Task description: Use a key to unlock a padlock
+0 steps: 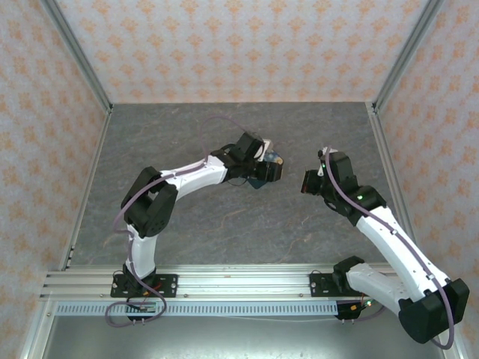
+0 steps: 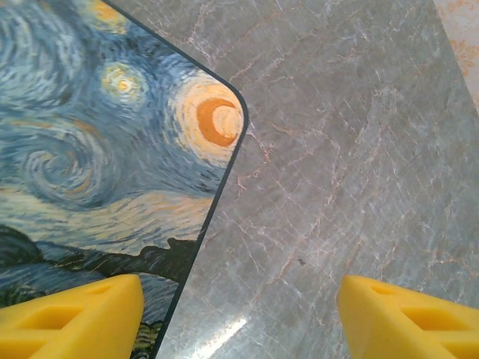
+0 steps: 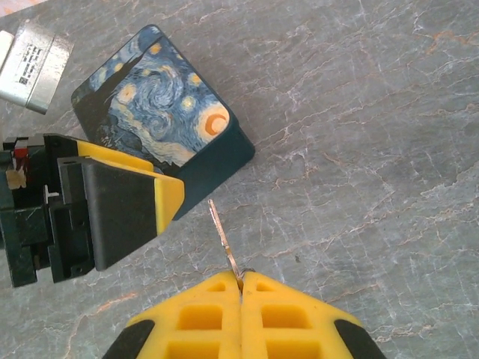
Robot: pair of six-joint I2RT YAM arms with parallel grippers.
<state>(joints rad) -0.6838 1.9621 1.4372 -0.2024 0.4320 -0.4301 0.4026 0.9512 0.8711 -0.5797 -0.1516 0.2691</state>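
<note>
Right tool (image 3: 241, 280) shut tight, no gap between yellow fingers, pinching key (image 3: 222, 235) by ring end. Blade poking out ahead, tip aimed at dark side of painted tin (image 3: 161, 120), apart from it. Left tool (image 2: 239, 303) wide open, nothing held, hovering at tin corner, one finger over tin, other over bare table (image 2: 359, 149). In top view both tools near table middle, facing each other, close but apart.

Handling guess: key very light, thin, stiff metal, slick. Likely to pivot or slip in flat pads if blade pushed sideways. Best gripped at wide head end, as now, leaving whole blade free for padlock keyway. Thin blade probably bendable under side load, so go in straight, turn gently. No easy regrasp if dropped flat on table, too thin to pinch from above.

Surface: grey marble-look table, smooth, hard, slightly glossy with glare patch near left tool. Little friction expected, small things apt to skid.

Room: pale walls (image 1: 224, 45) with orange floral pattern on three sides, aluminium frame posts at corners, slotted rail (image 1: 239, 280) along near edge carrying both arm bases.
</note>
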